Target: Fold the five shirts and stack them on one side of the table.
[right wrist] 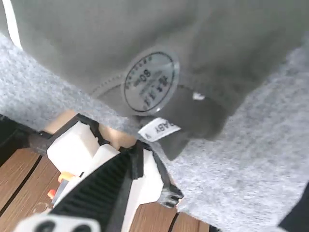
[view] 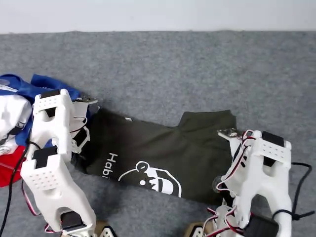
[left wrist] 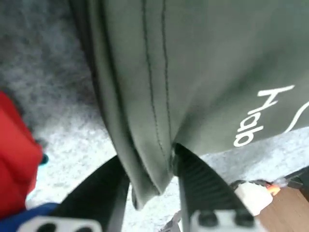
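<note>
A dark green shirt [view: 163,153] with a white print lies spread across the middle of the grey mat. My left gripper [view: 81,145] sits at the shirt's left edge. In the left wrist view it [left wrist: 152,186] is partly open around a folded bit of the stitched hem [left wrist: 149,159]. My right gripper [view: 224,190] rests at the shirt's right end near the collar. In the right wrist view it [right wrist: 217,183] stands open, one black finger [right wrist: 120,179] just short of the collar [right wrist: 193,121] with its round label [right wrist: 149,82] and white tag [right wrist: 158,128].
A heap of other shirts lies at the left edge: blue [view: 29,86], white [view: 12,116] and red [view: 7,170]. The red one [left wrist: 17,150] lies close beside my left gripper. Bare grey mat [view: 197,69] stretches behind the green shirt. A wooden table edge [right wrist: 19,183] shows under the mat.
</note>
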`<control>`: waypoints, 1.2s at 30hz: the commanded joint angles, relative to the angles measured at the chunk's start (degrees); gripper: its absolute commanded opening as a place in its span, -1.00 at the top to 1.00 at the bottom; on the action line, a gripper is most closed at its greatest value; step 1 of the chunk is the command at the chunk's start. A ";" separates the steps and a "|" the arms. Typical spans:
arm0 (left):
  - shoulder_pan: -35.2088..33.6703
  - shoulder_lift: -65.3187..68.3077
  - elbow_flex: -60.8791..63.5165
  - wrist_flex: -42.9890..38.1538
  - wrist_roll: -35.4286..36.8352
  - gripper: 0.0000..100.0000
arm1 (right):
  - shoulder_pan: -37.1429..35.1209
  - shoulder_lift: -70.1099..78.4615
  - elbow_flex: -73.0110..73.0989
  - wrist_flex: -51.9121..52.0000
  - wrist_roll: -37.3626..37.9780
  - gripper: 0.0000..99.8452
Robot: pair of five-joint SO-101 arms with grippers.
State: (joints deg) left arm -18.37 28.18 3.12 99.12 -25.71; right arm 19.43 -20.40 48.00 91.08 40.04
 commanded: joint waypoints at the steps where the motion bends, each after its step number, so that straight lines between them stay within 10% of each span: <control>1: -0.18 -2.55 -4.35 0.53 -0.53 0.71 | 0.75 -2.24 -4.13 0.92 0.44 0.03; 22: -0.09 -3.08 -24.22 0.79 6.33 0.43 | -0.40 -0.22 -23.30 -15.08 -3.08 0.03; 30: 0.62 -2.99 -26.59 1.41 14.51 0.43 | -1.36 25.98 -58.37 -3.91 -10.11 0.03; 36: 7.47 -3.08 -22.29 1.41 14.42 0.43 | -4.35 51.65 -93.01 11.82 9.76 0.04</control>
State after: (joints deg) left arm -14.59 28.26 -19.38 99.30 -11.65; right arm 16.09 21.54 -25.67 97.58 38.99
